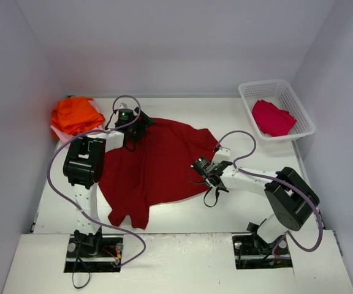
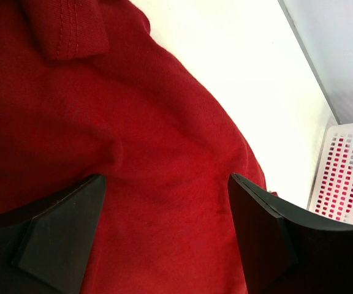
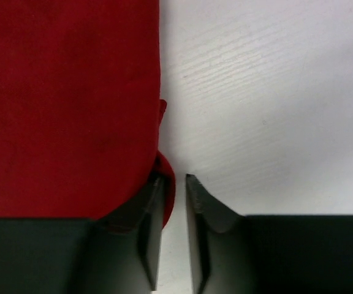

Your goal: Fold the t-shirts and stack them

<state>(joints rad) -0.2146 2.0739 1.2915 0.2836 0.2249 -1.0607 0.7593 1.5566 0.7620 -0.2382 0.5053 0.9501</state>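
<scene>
The dark red t-shirt [image 1: 158,165] lies spread across the middle of the worktop [image 1: 225,116], rumpled, with one sleeve trailing toward my near edge. It is not yet folded.

My right end effector [image 3: 175,184] sits at the shirt's right-hand edge, low on the surface. Its jaws stand narrow with a lip of the hem curled between them against the left finger. A sliver of bare surface shows in the gap, so I cannot tell whether I have a firm bite.

My left end effector [image 2: 166,180] hovers wide over the shirt's far left part, near a stitched hem, with nothing between its pads.

I judge the step in hand to be pinching that right edge to tug it straight, then letting go. To do it well I should take more than the lip, staying low so the lower finger slides under the cloth. The tug should stay short, or the whole shirt will drag.

The orange t-shirts [image 1: 75,114] are piled at the far left. A crimson t-shirt [image 1: 273,117] lies in the white basket [image 1: 302,110] at the far right.
</scene>
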